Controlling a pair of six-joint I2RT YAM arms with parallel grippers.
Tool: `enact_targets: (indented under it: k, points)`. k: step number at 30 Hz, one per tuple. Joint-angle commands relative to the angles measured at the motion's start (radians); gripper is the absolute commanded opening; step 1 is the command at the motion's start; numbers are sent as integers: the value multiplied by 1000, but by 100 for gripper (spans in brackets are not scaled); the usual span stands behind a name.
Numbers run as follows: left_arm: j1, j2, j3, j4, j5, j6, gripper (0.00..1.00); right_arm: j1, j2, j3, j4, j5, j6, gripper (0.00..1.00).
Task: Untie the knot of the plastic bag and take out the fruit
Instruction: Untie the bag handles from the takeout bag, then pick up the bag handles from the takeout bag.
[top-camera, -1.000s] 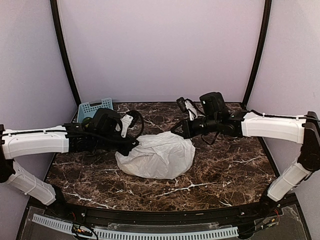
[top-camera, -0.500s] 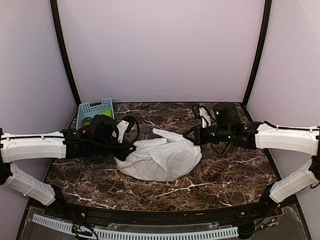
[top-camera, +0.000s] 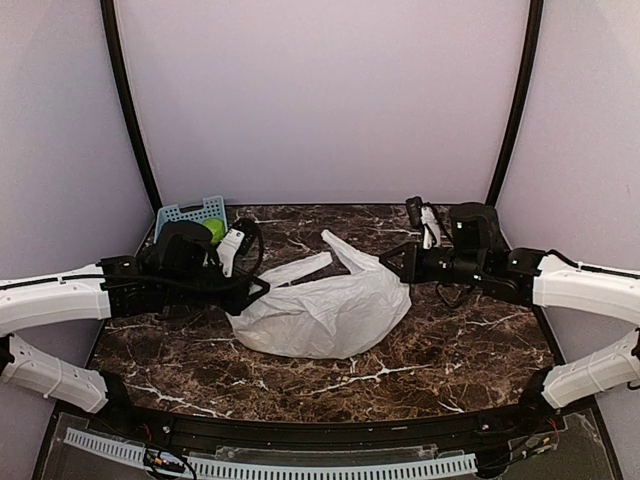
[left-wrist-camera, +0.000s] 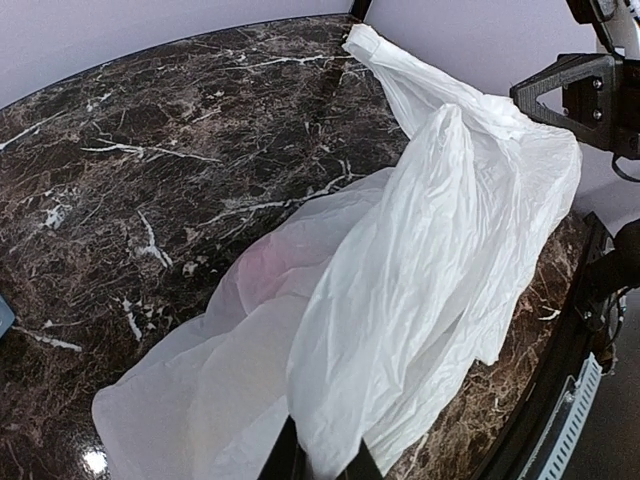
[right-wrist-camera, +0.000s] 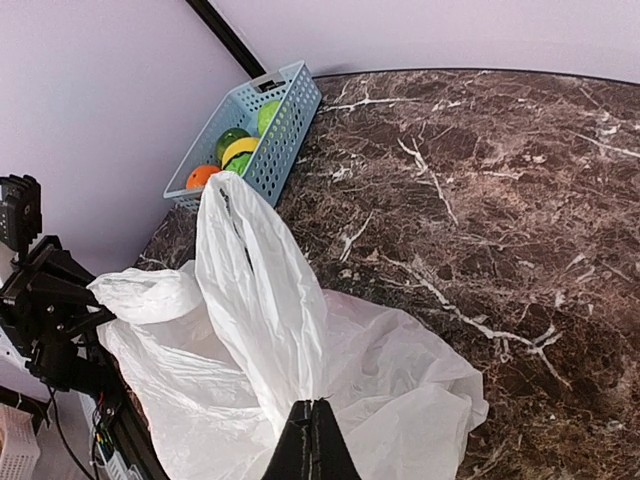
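The white plastic bag (top-camera: 325, 312) lies slumped mid-table, its two handles (top-camera: 345, 252) apart and sticking up at the back. No knot shows in any view. My left gripper (top-camera: 262, 288) pinches a fold at the bag's left edge; in the left wrist view plastic fills the narrow gap between the fingers (left-wrist-camera: 325, 455). My right gripper (top-camera: 390, 262) is shut on the base of the tall handle (right-wrist-camera: 255, 270), fingertips (right-wrist-camera: 310, 405) pressed together. A faint pinkish fruit (left-wrist-camera: 265, 270) shows through the plastic. Green, yellow and orange fruit (right-wrist-camera: 232, 140) lie in the basket.
A blue lattice basket (top-camera: 188, 212) stands at the back left corner against the wall, a green fruit (top-camera: 213, 230) showing in it behind my left arm. Dark marble table (top-camera: 450, 345) with black frame posts (top-camera: 512, 110) at the back corners.
The arms have drawn apart, the left staying about where it was and the right moving to the right. The bag went from a closed lump to a wider shape with both handles loose and raised.
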Motion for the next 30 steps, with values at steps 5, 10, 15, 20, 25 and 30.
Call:
enact_targets:
  k: [5, 10, 15, 20, 25, 30]
  points:
    - [9, -108, 31, -90, 94, -36, 29, -5, -121, -16, -4, 78, 36, 29]
    - [11, -150, 93, -164, 117, -21, 65, -5, -186, 12, -101, 107, -3, 60]
    - [16, -103, 197, -220, 111, -2, 87, -7, -145, 164, -275, 119, -92, 77]
    - [22, 25, 347, -271, 110, -5, 90, -8, -21, 345, -417, 156, -144, 81]
    - [59, 166, 465, -294, 124, -8, 91, -8, 123, 496, -511, 145, -167, 82]
    - [89, 274, 546, -320, 106, 10, 94, -5, 265, 622, -565, 127, -186, 77]
